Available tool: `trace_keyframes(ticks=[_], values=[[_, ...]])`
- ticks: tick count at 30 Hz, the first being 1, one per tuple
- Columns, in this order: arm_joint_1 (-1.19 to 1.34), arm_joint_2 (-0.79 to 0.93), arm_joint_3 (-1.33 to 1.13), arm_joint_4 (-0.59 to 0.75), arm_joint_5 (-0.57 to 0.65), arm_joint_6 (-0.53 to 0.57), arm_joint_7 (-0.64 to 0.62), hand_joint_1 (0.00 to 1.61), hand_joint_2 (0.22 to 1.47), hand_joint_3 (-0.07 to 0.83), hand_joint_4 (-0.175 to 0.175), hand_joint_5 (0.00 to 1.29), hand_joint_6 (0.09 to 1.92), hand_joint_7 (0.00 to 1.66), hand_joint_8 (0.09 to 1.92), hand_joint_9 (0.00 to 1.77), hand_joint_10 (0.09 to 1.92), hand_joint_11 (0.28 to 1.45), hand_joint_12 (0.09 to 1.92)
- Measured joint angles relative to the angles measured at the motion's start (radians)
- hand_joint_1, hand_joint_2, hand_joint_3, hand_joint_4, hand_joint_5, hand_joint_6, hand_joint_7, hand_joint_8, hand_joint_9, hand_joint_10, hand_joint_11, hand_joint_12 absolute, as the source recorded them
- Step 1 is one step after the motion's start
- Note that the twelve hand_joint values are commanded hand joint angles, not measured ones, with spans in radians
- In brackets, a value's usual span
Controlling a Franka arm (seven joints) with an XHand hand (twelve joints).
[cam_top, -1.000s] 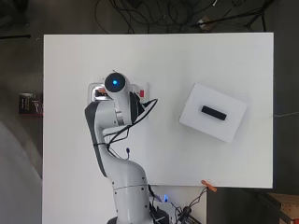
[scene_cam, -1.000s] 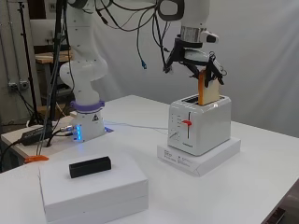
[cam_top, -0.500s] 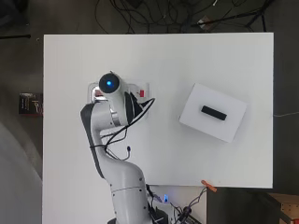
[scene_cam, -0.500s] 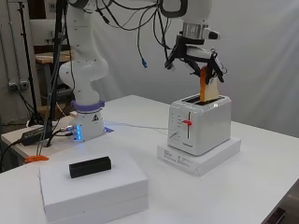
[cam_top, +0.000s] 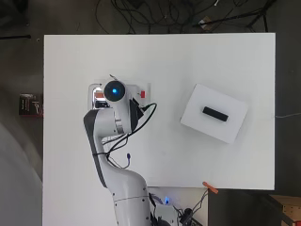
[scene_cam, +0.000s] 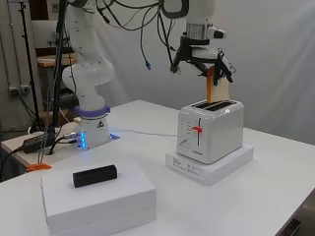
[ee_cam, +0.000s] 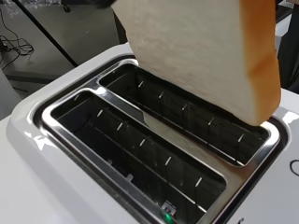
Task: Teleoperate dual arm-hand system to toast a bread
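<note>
One arm on white worktop [scene_cam: 275, 196], base at left edge of side view, reaching over to toaster. Left to right, side view:

- Orange clip [scene_cam: 35, 167] at near-left worktop edge
- Flat white box [scene_cam: 98, 199] in foreground, small black block [scene_cam: 95, 175] lying on top, roughly centred
- White toaster [scene_cam: 210, 130] standing on low white slab [scene_cam: 211, 164], well apart from box; red lever [scene_cam: 197, 130] on front face, sitting in upper part of its track
- Hand [scene_cam: 201, 51] directly above toaster, pointing down; fingers [scene_cam: 219, 66] curled and clamped on upper part of bread slice [scene_cam: 217, 88]
- Bread slice held upright, lower edge at far slot opening; from side view cannot tell whether edge touches toaster rim

Wrist view: bread slice [ee_cam: 201, 56] hanging over one of two slots of toaster [ee_cam: 46, 140], pale face toward camera, brown crust along one side; lower corner over slot mouth, most of slice above rim. Second slot alongside holds nothing visible; small green light at its end.

Overhead view: arm covers most of toaster [cam_top: 96, 92], only its left edge and red lever [cam_top: 142, 94] showing; white box [cam_top: 214, 113] with black block [cam_top: 215, 114] well apart to right, set at an angle; orange clip [cam_top: 210, 188] at lower worktop edge
</note>
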Motion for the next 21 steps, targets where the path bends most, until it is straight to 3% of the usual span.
trace_keyframes(ticks=[4, 5, 6, 8, 10, 13, 21], values=[[0.001, -0.004, 0.007, -0.014, -0.001, -0.002, 0.002, 1.25, 1.13, 0.001, -0.175, 0.77, 1.18, 1.18, 0.76, 1.45, 0.09, 0.88, 0.09], [0.001, 0.01, 0.008, -0.002, -0.004, -0.008, 0.006, 1.14, 1.16, 0.001, -0.049, 0.79, 1.2, 1.21, 0.59, 1.46, 0.09, 0.89, 0.09], [0.0, 0.022, 0.01, 0.009, -0.007, -0.012, 0.009, 1.04, 1.18, 0.002, 0.052, 0.79, 1.22, 1.26, 0.39, 1.46, 0.09, 0.89, 0.09], [0.001, 0.039, 0.013, 0.018, -0.009, -0.01, 0.015, 1.17, 1.15, 0.001, -0.083, 0.78, 1.18, 1.21, 0.62, 1.47, 0.09, 0.88, 0.12], [0.0, 0.046, 0.014, 0.013, -0.003, 0.009, 0.011, 1.23, 1.14, 0.003, -0.152, 0.76, 1.18, 1.18, 0.75, 1.47, 0.09, 0.86, 0.14], [0.002, 0.053, 0.021, 0.009, 0.006, 0.018, 0.011, 1.25, 1.14, 0.003, -0.174, 0.75, 1.21, 1.16, 0.78, 1.45, 0.09, 0.83, 0.13], [0.005, 0.103, 0.045, 0.083, -0.027, -0.095, 0.017, 1.24, 1.16, 0.001, -0.175, 0.71, 1.29, 1.11, 0.86, 1.39, 0.09, 0.8, 0.1]])
